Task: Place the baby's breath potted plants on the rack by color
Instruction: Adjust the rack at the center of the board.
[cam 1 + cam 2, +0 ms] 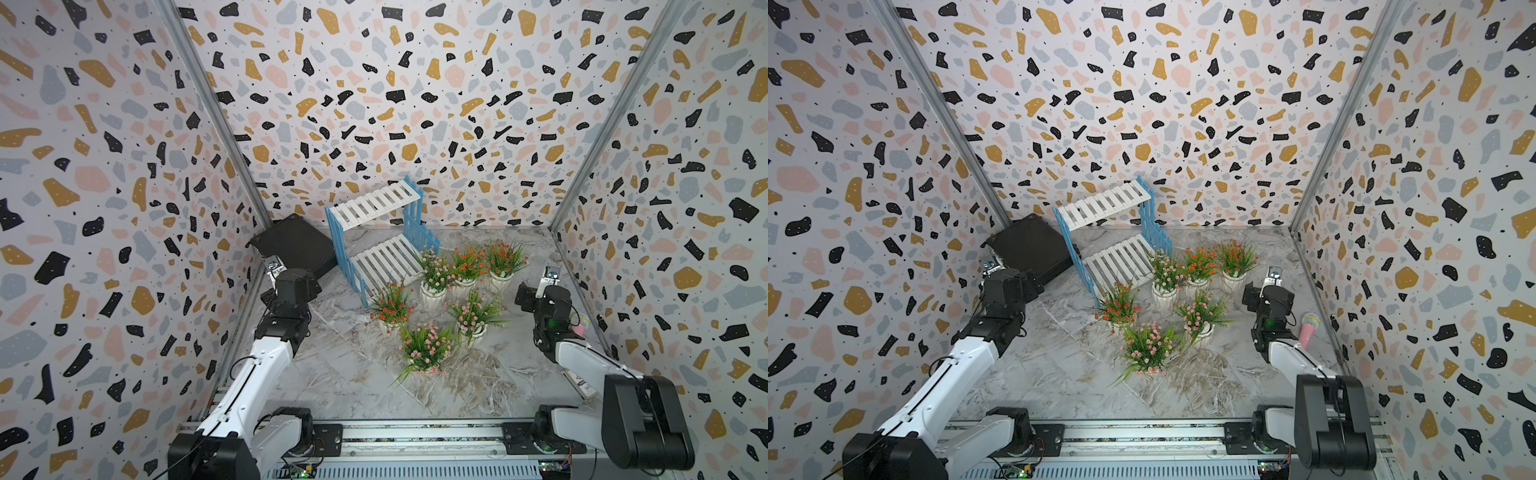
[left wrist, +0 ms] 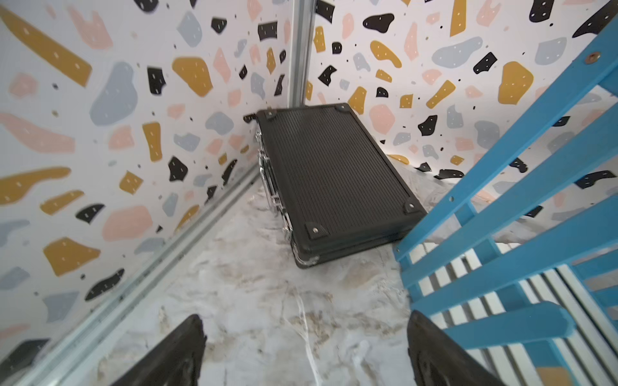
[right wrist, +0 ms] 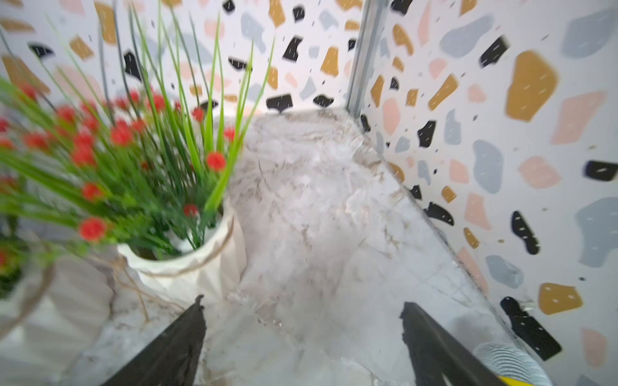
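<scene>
Starting stage, nothing shelved: in both top views six baby's breath potted plants (image 1: 434, 270) cluster mid-table toward the far edge beside the empty rack (image 1: 374, 203); left wrist view, left gripper (image 2: 306, 315) gapes empty before the black case (image 2: 334, 187); right wrist view, right gripper (image 3: 303, 300) gapes empty beside an orange-red plant (image 3: 187, 267), probably the first pick, its pot needing centring between the jaws.
</scene>
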`<act>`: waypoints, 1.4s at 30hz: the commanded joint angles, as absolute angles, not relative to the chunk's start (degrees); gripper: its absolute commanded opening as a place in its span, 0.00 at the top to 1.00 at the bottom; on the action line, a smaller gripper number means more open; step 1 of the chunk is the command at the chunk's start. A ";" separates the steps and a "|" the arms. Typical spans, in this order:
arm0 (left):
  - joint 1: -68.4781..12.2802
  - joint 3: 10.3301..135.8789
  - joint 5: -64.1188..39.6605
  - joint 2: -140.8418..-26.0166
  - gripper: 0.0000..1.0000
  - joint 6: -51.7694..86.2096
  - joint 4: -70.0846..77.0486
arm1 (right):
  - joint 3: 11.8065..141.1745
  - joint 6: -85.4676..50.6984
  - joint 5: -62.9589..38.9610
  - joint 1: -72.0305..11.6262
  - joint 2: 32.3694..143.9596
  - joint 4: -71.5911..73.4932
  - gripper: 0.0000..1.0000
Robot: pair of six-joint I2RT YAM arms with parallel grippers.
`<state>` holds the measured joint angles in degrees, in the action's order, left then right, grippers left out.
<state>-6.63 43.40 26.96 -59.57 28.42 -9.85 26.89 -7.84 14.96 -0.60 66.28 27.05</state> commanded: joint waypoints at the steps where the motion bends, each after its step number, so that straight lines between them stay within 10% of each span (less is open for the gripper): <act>1: -9.92 46.35 27.65 -58.47 0.07 38.74 -22.81 | 30.72 -12.52 17.55 -2.55 59.88 11.27 0.07; 14: -30.34 56.69 34.43 -68.16 0.07 51.41 -27.74 | 47.20 -17.26 3.98 -7.48 58.95 -13.16 0.01; 31: -32.43 68.45 36.45 -87.93 0.13 51.96 -23.55 | 52.20 -16.15 -1.39 -9.43 61.39 -16.83 0.07; 42: -32.38 70.37 37.93 -92.95 0.59 51.72 -21.80 | 53.57 -16.50 -2.01 -9.58 61.61 -17.42 0.10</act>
<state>-32.23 68.34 35.73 -92.14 50.57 -22.79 51.81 -16.51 -1.87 -9.21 62.30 -16.47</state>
